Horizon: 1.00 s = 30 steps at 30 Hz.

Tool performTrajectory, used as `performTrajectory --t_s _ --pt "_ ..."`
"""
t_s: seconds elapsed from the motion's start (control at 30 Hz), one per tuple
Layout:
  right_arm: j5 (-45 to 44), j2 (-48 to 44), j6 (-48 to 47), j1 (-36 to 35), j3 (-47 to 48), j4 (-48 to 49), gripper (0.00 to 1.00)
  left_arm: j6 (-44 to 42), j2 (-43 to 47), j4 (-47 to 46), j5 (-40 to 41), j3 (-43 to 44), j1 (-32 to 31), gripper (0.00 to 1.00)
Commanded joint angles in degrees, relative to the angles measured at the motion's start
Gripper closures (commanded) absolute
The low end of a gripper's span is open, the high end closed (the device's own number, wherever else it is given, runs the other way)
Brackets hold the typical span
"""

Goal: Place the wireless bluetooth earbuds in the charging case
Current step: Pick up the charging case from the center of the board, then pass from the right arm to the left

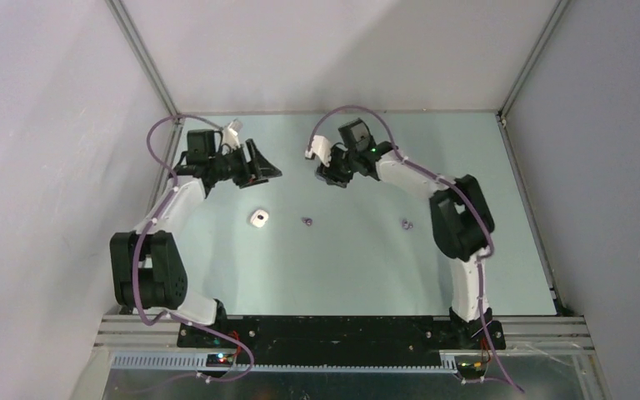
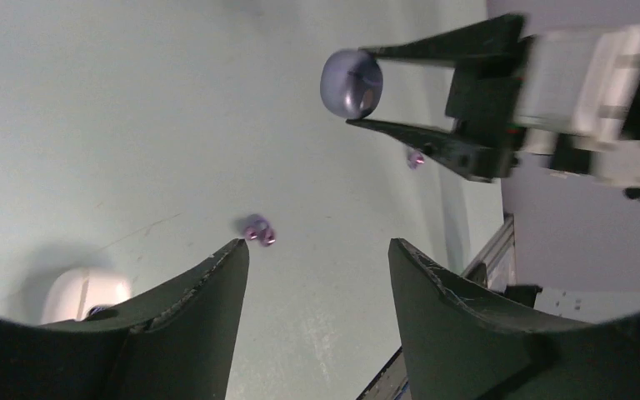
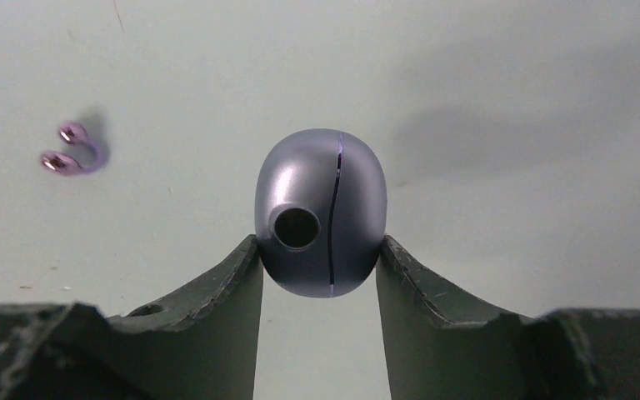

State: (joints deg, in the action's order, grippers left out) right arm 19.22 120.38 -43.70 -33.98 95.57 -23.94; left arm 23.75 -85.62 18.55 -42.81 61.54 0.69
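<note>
My right gripper [image 1: 327, 177] is shut on a closed purple-grey charging case [image 3: 321, 212], held by its sides above the table at the back middle; the case also shows in the left wrist view [image 2: 352, 82]. My left gripper [image 1: 265, 171] is open and empty, facing the right gripper. A white charging case [image 1: 258, 218] lies on the table below the left gripper, also in the left wrist view [image 2: 83, 292]. One purple earbud [image 1: 307, 221] lies mid-table, and another purple earbud [image 1: 406, 223] lies to its right. Both show in the left wrist view [image 2: 258, 229] [image 2: 417, 158]. One shows in the right wrist view [image 3: 71, 150]. No loose white earbuds show.
The pale green table [image 1: 358, 275] is boxed in by grey walls at the left, back and right. A black base rail [image 1: 333, 329] carries both arms at the near edge.
</note>
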Motion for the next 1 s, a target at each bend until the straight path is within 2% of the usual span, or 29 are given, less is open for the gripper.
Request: performTrajectory --t_s 0.0,0.13,0.27,0.43,0.7,0.83,0.97 --pt "3.47 -13.10 -3.54 -1.01 -3.31 12.88 0.66 -4.37 0.29 -3.28 -4.61 4.74 -4.75 0.34" --pt "3.18 -16.36 -3.55 -1.90 -5.04 14.62 0.66 -7.61 0.10 -3.99 -7.44 7.21 -8.04 0.38" --pt "2.14 -17.82 -3.53 -2.78 -5.26 15.87 0.67 -8.81 -0.50 -5.38 -7.34 9.17 -10.57 0.35" --pt "1.76 -18.60 -4.59 -3.84 -4.90 16.27 0.67 -5.55 -1.77 -10.09 -7.28 10.18 -11.42 0.32" --pt "2.31 -19.97 -5.68 -4.55 -5.59 17.23 0.67 -1.51 -4.17 -13.51 -7.15 12.01 -11.42 0.34" --pt "2.43 -20.37 -5.87 -4.84 -5.85 17.41 0.67 -0.36 -5.18 -15.33 -8.17 12.57 -11.43 0.42" --pt "2.01 -20.36 -5.78 -4.99 -5.78 17.48 0.67 0.42 -6.03 -16.97 -9.96 13.02 -11.41 0.57"
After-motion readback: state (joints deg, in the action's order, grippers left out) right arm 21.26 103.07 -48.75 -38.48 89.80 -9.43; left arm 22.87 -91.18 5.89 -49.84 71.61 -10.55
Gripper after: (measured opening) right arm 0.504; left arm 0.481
